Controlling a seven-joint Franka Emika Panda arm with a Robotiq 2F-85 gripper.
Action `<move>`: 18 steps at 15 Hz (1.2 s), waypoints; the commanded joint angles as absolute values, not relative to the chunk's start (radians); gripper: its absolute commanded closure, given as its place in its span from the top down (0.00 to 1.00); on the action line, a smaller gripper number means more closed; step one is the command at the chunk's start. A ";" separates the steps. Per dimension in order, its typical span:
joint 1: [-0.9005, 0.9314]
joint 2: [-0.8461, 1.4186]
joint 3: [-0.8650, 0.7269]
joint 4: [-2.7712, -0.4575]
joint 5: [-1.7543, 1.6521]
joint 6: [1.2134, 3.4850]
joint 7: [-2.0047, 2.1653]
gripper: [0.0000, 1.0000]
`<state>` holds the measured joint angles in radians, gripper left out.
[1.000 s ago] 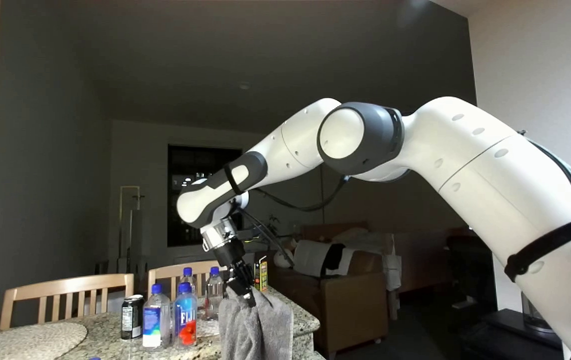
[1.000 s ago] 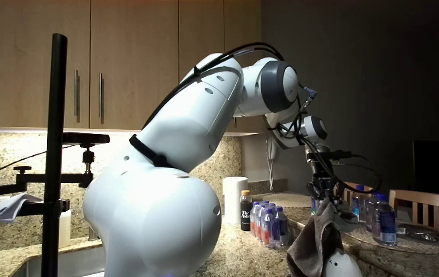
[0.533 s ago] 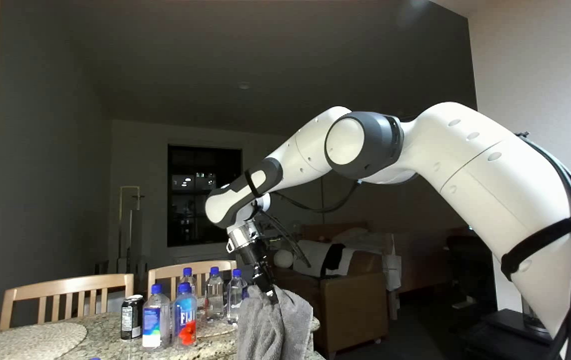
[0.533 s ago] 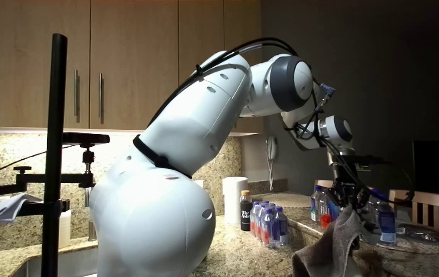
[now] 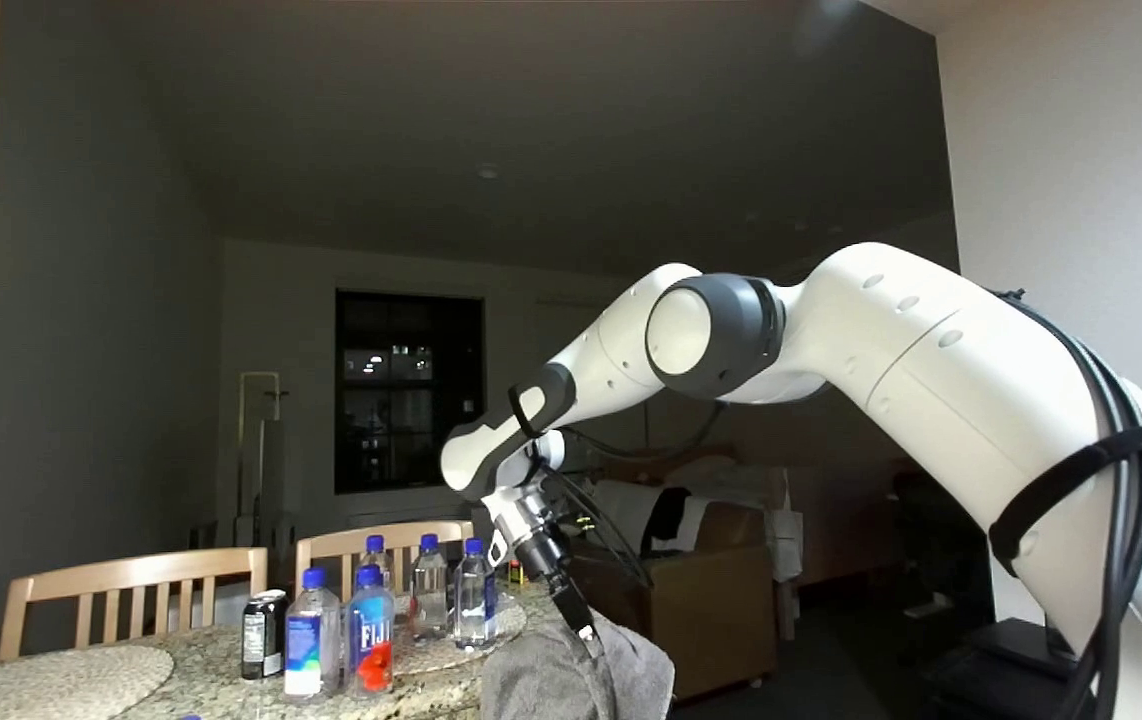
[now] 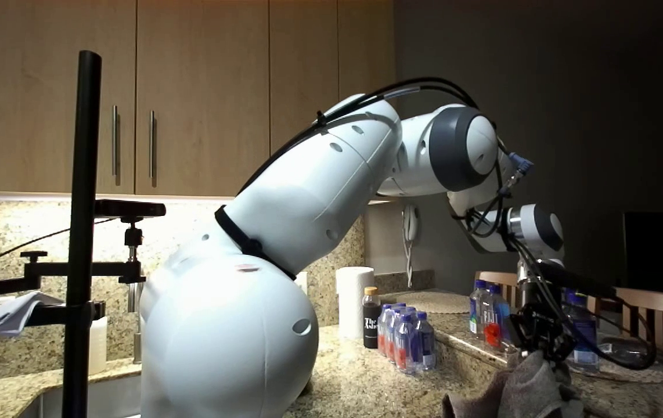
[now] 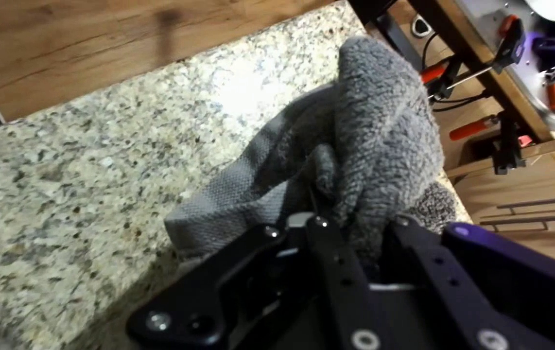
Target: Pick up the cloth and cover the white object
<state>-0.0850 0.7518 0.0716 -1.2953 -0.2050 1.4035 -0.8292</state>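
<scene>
The grey cloth (image 5: pixel 541 678) is bunched low at the near end of the counter. It also shows at the bottom of an exterior view (image 6: pixel 523 392), partly cut off by the frame edge. In the wrist view, the cloth (image 7: pixel 389 121) lies folded over the stone counter, with its bunched part running between the fingers. My gripper (image 5: pixel 581 628) points down into the top of the cloth. It also shows in an exterior view (image 6: pixel 540 351) and in the wrist view (image 7: pixel 362 226), where it looks shut on the cloth. The white object is hidden in all current views.
Several water bottles (image 5: pixel 476 595) and a dark can (image 5: pixel 263 635) stand on the counter beside the cloth. A pack of small bottles (image 6: pixel 407 342), a dark bottle (image 6: pixel 371 319) and a paper towel roll (image 6: pixel 356 302) stand behind. The counter edge (image 7: pixel 175 63) is close.
The arm has moved right in both exterior views and lowered, its gripper tilting more. The cloth came down with it and bunched up. A white object seen under the cloth earlier is now hidden.
</scene>
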 commanded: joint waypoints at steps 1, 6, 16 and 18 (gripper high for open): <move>-0.114 0.859 0.060 -1.193 -0.164 1.291 -0.855 0.09; -0.155 1.009 0.033 -1.031 -0.119 1.221 -0.799 0.09; -0.154 1.160 0.019 -0.832 -0.106 1.273 -0.694 0.68; -0.147 1.167 0.018 -0.809 -0.106 1.282 -0.671 0.81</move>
